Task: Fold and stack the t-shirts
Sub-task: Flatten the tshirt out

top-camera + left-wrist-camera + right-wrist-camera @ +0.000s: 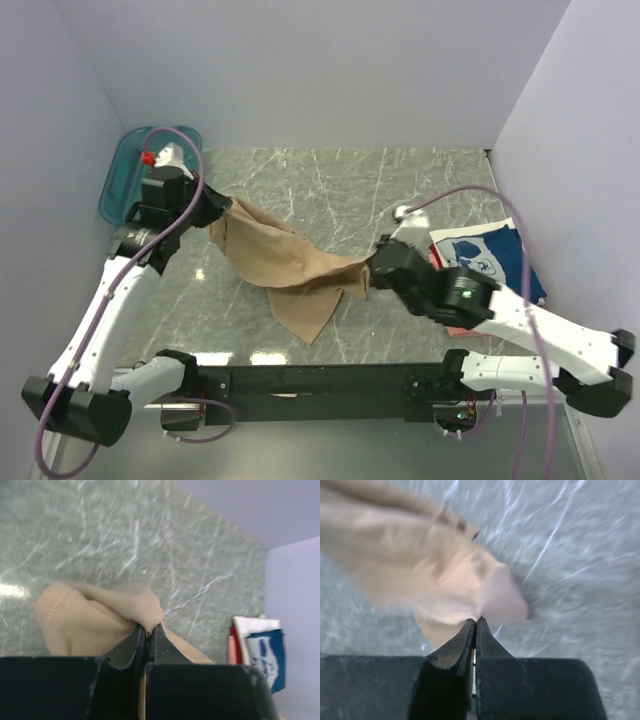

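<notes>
One tan t-shirt [290, 262] is pinched by left gripper [225, 210] and right gripper [370, 268] (both clamped tight); stacked t-shirts [490, 250] are partly hidden.

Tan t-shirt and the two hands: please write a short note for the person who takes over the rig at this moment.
Left hand: shut on one edge of the plain tan cloth t-shirt, near the teal plastic basket.
Right hand: shut on the opposite edge.
The shirt hangs stretched between them over the grey marble table.
Done: the navy blue t-shirt with white print lies atop red and pink shirts at the right edge.
Left: fold the tan shirt, add it to that pile.
</notes>
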Available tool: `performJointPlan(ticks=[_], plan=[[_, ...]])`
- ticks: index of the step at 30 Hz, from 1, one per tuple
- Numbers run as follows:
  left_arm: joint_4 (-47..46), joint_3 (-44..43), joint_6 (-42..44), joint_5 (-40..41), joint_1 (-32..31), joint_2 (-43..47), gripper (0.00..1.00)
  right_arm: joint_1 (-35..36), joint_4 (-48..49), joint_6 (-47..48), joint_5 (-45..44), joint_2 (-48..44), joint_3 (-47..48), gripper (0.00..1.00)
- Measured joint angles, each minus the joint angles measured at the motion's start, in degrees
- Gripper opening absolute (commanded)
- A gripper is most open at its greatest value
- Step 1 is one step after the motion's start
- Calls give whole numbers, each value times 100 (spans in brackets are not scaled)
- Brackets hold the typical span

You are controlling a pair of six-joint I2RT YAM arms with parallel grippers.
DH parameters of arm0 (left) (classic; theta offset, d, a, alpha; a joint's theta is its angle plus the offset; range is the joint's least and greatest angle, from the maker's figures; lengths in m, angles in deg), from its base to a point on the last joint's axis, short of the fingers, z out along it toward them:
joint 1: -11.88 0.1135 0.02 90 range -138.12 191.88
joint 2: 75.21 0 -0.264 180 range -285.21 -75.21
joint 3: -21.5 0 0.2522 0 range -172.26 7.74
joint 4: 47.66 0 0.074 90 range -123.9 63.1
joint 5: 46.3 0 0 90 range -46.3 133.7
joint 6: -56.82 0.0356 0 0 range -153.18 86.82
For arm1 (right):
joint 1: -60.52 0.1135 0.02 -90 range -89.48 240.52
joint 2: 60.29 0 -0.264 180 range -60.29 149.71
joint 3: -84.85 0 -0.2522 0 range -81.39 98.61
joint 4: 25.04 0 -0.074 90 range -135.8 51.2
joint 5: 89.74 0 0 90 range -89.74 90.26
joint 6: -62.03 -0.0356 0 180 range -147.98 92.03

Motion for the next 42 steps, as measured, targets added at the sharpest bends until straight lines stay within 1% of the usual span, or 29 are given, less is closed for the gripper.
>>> performJointPlan(ticks=[5, 11, 15, 18, 20, 22, 24, 27, 29, 31, 34, 37, 39, 42], plan=[[280, -649, -22, 140, 0, 636, 0, -127, -568, 258, -461, -629, 1003, 0], [507, -1209, -164, 221, 0, 1388, 0, -127, -717, 769, -841, -1408, 2238, 0], [490, -1451, -321, 219, 0, 1582, 0, -129, -260, 1388, -1248, -1716, 2717, 0], [293, -1449, -442, 236, 0, 1451, 0, -195, 557, 2153, -1600, -1703, 2625, 0], [94, -1425, -522, 234, 0, 1233, 0, -490, 979, 2581, -1606, -1537, 2570, 0], [-151, -1419, -566, 234, 0, 887, 1, -1054, 1285, 2841, -1272, -1193, 2636, 0], [-422, -1421, -581, 232, 4, 452, 0, -1941, 1473, 2933, -673, -710, 2806, 0], [-817, -1486, -588, 146, 116, -389, 0, -3241, 1711, 2868, 501, 74, 3067, 0], [-1062, -1576, -614, -31, 291, -962, 0, -3893, 1794, 2693, 1307, 608, 3314, 0], [-1222, -1858, -680, -306, 540, -1598, 1, -4419, 1956, 2476, 2072, 1261, 3630, 0], [-1416, -2745, -730, -767, 909, -2614, 0, -4951, 2009, 2129, 2911, 2216, 4190, 0], [-1453, -3821, -737, -1204, 1207, -3397, 1, -5235, 1967, 1902, 3410, 2903, 4793, 0], [-1453, -4321, -730, -1381, 1329, -3622, 2, -5318, 1871, 1792, 3593, 3049, 5023, 0], [-1438, -4505, -710, -1558, 1388, -3493, 2, -5388, 1958, 1652, 3797, 2837, 4898, 0]])
